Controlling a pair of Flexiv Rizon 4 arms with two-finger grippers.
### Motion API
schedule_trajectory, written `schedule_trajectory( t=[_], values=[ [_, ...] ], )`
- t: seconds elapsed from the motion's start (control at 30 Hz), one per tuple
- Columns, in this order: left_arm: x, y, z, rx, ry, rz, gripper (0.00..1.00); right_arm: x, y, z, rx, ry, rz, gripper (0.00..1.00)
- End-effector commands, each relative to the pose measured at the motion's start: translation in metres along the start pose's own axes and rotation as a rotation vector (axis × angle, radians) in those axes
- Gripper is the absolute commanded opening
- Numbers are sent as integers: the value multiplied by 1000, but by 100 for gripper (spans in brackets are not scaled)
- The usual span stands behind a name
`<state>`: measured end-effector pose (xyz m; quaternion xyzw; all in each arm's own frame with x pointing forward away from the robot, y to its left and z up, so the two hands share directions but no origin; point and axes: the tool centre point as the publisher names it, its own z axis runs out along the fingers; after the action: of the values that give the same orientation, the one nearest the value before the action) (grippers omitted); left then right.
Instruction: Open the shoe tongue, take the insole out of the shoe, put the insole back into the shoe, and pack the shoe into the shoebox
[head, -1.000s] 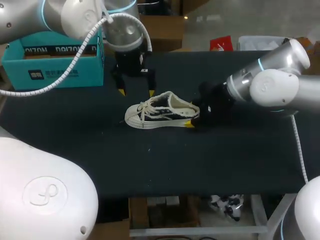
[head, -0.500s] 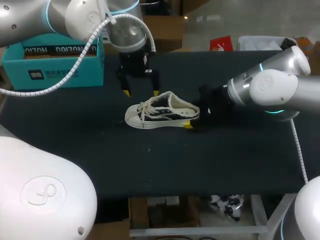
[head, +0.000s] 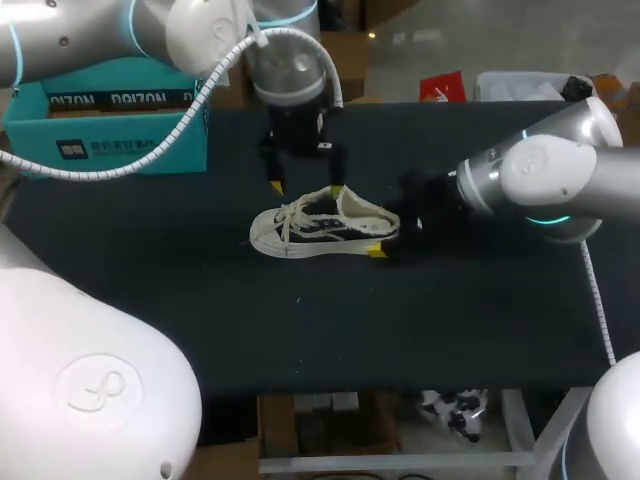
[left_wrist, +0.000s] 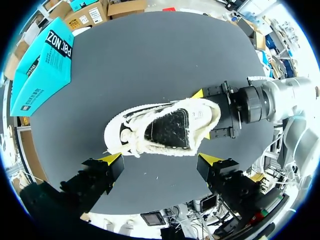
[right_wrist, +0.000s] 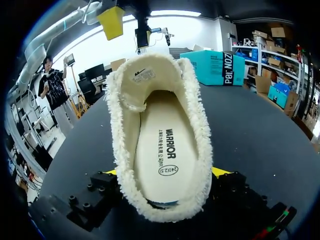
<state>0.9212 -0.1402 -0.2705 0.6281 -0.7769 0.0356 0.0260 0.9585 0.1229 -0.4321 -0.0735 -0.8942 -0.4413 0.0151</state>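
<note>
One shoe (head: 322, 228): upright on its sole near the middle of the table (head: 300, 340), toe toward the left arm's side, heel toward the right arm.
Right gripper (head: 384, 236): clenched on the heel, a yellow tip showing at each side of it in the right wrist view; grasps the shoe and steadies it.
Left gripper (head: 307, 188): hangs just above the shoe's opening, fingers spread wide and grasping nothing, one tip to either side of the shoe in the left wrist view.
Tongue (right_wrist: 142, 80): stands at the far end of the opening as seen from the heel, with the laces (head: 288, 215) loose over the front; pulled back far enough or not, cannot tell.
Insole (right_wrist: 167, 150): lies flat inside the shoe, printed side up, no edge lifted.
Shoebox (head: 105, 120): teal, at the table's far left corner, well apart from the shoe; inside not in view.
Done so far: at most the tongue, judging by the wide-open mouth of the shoe.
Left to do: most likely insole out, insole back in, then shoe into the shoebox; an insole already removed and replaced would look the same, though.
Step in hand: probably a reach by the left gripper into the opening, for tongue or insole.
</note>
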Motion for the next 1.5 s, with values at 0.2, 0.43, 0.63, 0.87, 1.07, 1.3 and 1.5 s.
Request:
schedule_trajectory(
  t=[0.2,0.43,0.63,0.87,1.07,1.3,1.5],
  values=[
    [20,-24,24,-70,-126,-39,70,1,-6,3,-3,4,-1,0],
    [21,-28,37,-109,-143,-49,64,1,-6,3,-3,4,-1,0],
    [24,-28,44,-129,-164,-47,65,1,-6,3,-3,4,-1,0],
    [28,-25,50,-147,-205,-47,43,1,-6,3,-3,4,-1,0],
    [19,-16,50,-153,-198,-65,0,1,-6,3,-3,4,-1,0],
    [-5,-7,35,-93,-111,-107,0,1,-6,3,-3,4,-1,0],
    [-28,4,27,-32,-7,-147,0,1,-6,3,-3,4,-1,0]
  ],
)
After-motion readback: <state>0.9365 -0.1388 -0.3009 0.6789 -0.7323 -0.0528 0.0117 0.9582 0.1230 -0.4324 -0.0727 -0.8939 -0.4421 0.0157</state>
